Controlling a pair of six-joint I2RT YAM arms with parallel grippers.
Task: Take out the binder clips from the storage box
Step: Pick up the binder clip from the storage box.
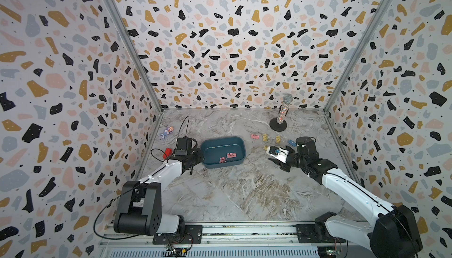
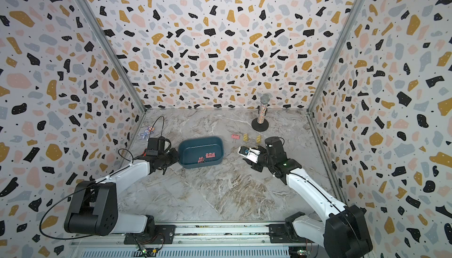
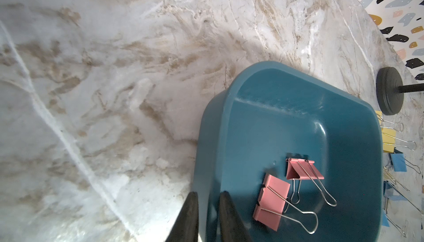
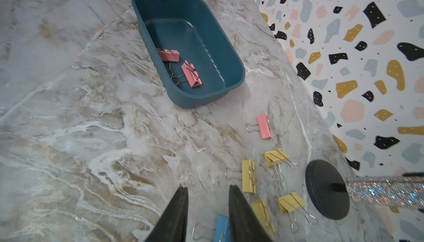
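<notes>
pinching the end wall of the dark teal rounded plastic storage box (image 3: 218,119), our left gripper (image 3: 209,193) is closed on it; our right gripper (image 4: 207,188) hangs parted and empty over the grey marble table (image 4: 91,137). two pink folded-metal binder clips (image 3: 273,199) lie inside the box; pink, yellow and blue ones (image 4: 249,176) lie out on the table, so we judge several picks remain.

Microphone (image 1: 285,107): upright on stand (image 1: 278,125), table's (image 1: 232,190) far right corner.
Toy figure (image 1: 167,132): far left corner.
Red block (image 1: 167,152): left edge.
</notes>
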